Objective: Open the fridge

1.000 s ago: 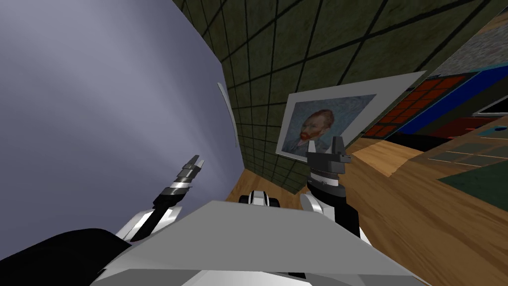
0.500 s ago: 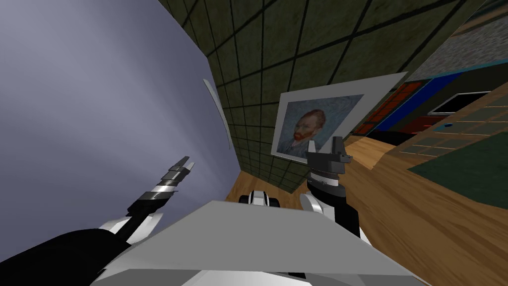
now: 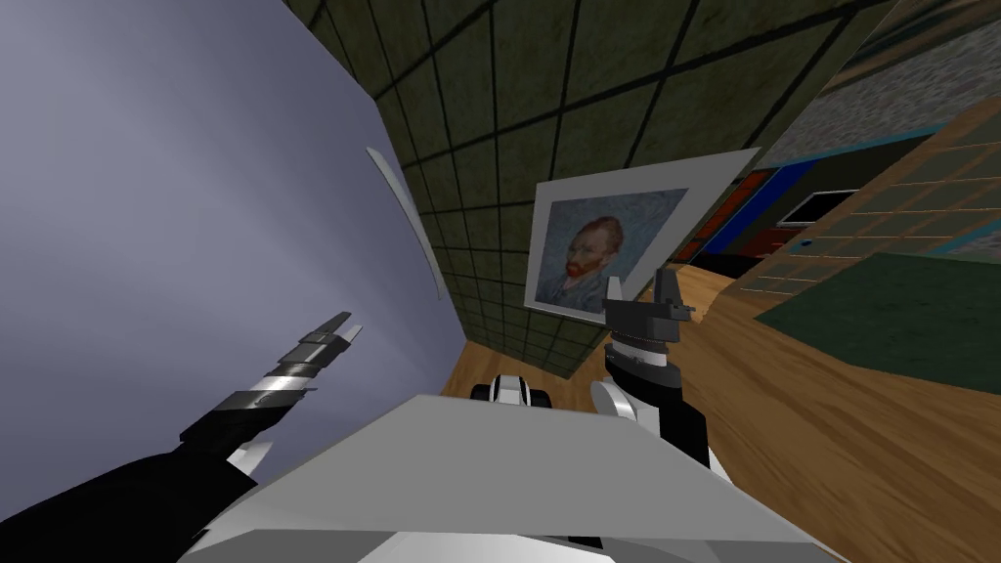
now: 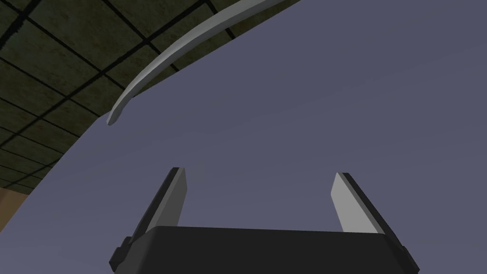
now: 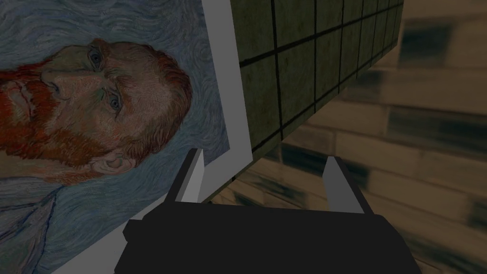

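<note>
One arm out: L pincer (image 4: 258, 172) spread facing fridge (image 4: 333, 95).

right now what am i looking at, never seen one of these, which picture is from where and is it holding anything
It's a two-armed robot seen through three of its own cameras. The wide picture looks down from its head; the other two look along each hand. Each hand is a gripper: two thin grey fingers on a dark box. The left gripper is open, holds nothing, and faces a big flat grey-violet door, likely the fridge, short of its curved handle. The right gripper, also open and empty, points towards a framed portrait against the dark tiled wall. Below is wooden floor.
</note>
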Available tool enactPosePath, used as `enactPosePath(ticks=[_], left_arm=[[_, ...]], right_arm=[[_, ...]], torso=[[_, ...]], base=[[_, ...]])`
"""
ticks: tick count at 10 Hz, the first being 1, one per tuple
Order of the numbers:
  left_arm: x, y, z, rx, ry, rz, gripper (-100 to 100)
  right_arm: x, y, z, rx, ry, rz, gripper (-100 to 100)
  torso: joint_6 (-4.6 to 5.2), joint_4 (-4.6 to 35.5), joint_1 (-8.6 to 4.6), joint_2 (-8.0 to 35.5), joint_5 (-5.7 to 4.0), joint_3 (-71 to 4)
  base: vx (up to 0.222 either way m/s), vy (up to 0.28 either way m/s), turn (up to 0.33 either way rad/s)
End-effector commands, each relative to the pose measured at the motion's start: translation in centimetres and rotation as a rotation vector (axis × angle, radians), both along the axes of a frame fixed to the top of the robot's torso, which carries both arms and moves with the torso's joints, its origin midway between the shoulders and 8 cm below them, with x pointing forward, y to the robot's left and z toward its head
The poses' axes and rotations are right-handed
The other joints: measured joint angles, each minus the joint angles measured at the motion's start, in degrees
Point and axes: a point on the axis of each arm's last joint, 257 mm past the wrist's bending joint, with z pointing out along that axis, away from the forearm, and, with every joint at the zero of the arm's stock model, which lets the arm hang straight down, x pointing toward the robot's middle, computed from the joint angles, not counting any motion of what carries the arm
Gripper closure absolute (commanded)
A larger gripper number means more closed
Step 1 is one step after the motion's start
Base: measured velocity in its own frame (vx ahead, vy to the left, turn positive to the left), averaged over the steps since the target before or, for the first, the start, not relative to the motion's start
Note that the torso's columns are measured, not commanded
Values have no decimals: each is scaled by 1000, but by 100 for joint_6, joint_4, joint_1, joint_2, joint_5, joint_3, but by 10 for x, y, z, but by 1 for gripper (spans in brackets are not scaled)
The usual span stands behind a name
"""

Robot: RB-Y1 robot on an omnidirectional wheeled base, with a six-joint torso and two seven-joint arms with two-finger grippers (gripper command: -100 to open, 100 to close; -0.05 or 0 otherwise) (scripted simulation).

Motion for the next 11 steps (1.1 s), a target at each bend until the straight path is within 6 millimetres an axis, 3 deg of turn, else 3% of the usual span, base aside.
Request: enactPosePath(ticks=[1, 5, 11], left_arm=[[-11, 28, 12, 12, 29, 27, -100], [-33, 73, 30, 39, 88, 76, -100], [-51, 114, 65, 60, 123, 123, -100]], right_arm=[[0, 0, 0, 0, 0, 0, 0], [0, 0, 0, 0, 0, 0, 0], [0, 0, 0, 0, 0, 0, 0]], torso=[[-2, 0, 5, 1, 0, 0], [16, 4, 19, -12, -12, -13], [49, -2, 75, -73, -40, -70]], base=[[65, -29, -174], [78, -52, -166], [56, -41, -99]])
